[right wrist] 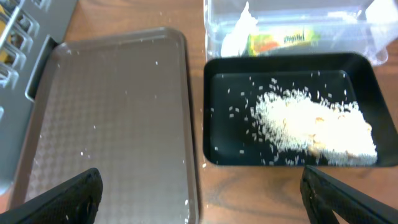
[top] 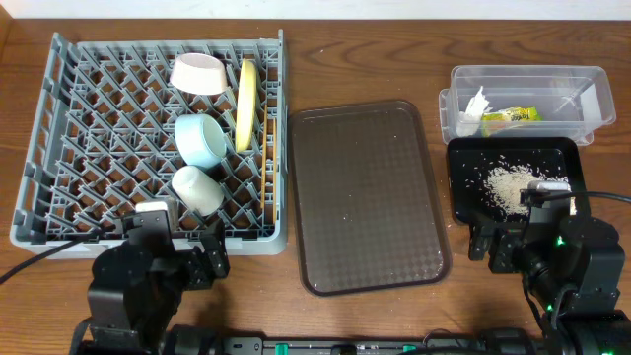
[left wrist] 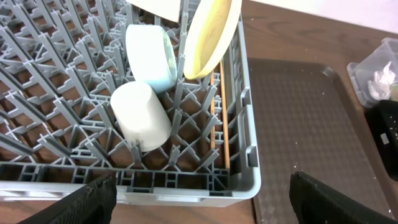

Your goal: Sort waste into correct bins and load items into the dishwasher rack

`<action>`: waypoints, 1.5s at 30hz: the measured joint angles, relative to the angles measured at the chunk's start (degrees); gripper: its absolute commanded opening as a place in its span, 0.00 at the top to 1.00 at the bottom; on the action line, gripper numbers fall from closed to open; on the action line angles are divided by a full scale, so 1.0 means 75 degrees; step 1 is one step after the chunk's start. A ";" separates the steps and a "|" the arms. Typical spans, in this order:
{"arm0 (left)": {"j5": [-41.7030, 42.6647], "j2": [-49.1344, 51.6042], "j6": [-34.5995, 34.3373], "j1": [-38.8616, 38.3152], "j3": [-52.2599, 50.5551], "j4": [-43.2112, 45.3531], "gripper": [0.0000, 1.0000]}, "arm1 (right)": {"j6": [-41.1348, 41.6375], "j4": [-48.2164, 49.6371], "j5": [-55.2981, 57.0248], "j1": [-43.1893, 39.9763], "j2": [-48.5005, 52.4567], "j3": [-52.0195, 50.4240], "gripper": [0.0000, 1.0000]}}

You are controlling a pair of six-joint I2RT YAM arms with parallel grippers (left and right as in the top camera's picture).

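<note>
The grey dishwasher rack (top: 99, 128) holds a white bowl (top: 200, 74), a yellow plate (top: 245, 104) on edge, a light-blue bowl (top: 200, 139) and a pale cup (top: 197, 189); thin wooden chopsticks (left wrist: 219, 118) lie along its right side. The clear tub (top: 523, 84) holds the white tissue (top: 475, 106) and the green-and-orange wrapper (top: 511, 117). The black tray (top: 468, 187) holds white rice scraps (top: 511, 185). My left gripper (left wrist: 199, 199) is open and empty at the rack's near right corner. My right gripper (right wrist: 202, 193) is open and empty in front of the black tray.
A flat brown serving tray (top: 365, 197) lies between the rack and the bins, with a few rice grains on it. Bare wooden table shows around it and along the front edge.
</note>
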 measured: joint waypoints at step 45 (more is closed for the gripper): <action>-0.0003 -0.0038 0.0000 0.0000 -0.0026 0.0029 0.08 | -0.0169 0.6994 -0.0356 0.0003 -0.4488 -0.5759 0.01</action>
